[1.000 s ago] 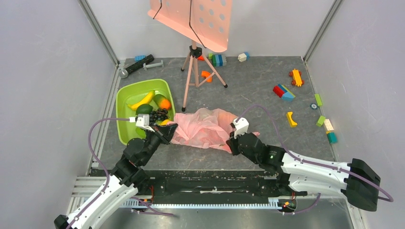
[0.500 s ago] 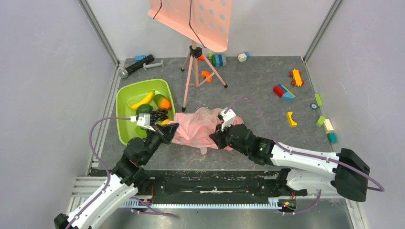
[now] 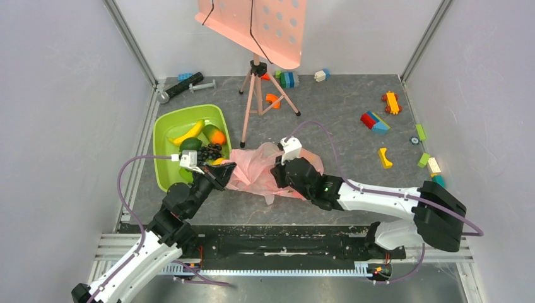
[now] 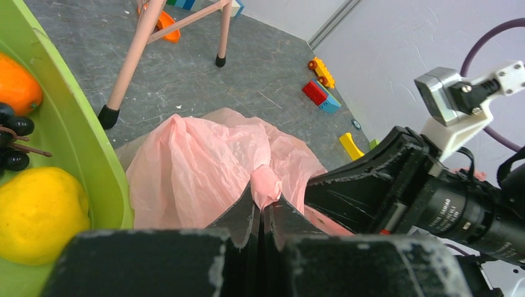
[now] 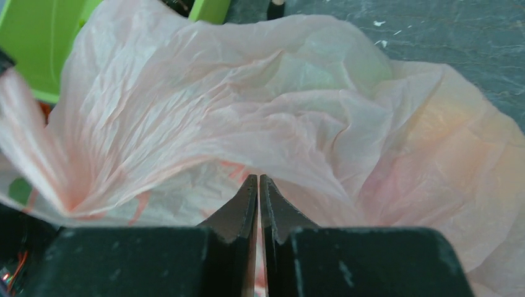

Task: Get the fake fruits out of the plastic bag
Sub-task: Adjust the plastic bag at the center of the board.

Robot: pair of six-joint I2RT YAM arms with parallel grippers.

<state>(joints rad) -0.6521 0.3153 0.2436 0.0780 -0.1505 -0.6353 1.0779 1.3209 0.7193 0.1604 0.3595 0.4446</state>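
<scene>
Right jaws, closed together, have moved left to frame centre onto the bag (image 3: 252,170), bunching it. Left jaws clamp its fold, and the bag still holds things.

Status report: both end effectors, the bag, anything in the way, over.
Left end effector shut on plastic bag fold. Right end effector shut at the bag, grip unclear. Fake fruits in green tray; bag contents unclear. Tripod foot near bag.

Robot lab test cell: plain grey walls (image 3: 63,95), aluminium corner posts (image 3: 130,41), scattered toy blocks (image 3: 375,121).
</scene>
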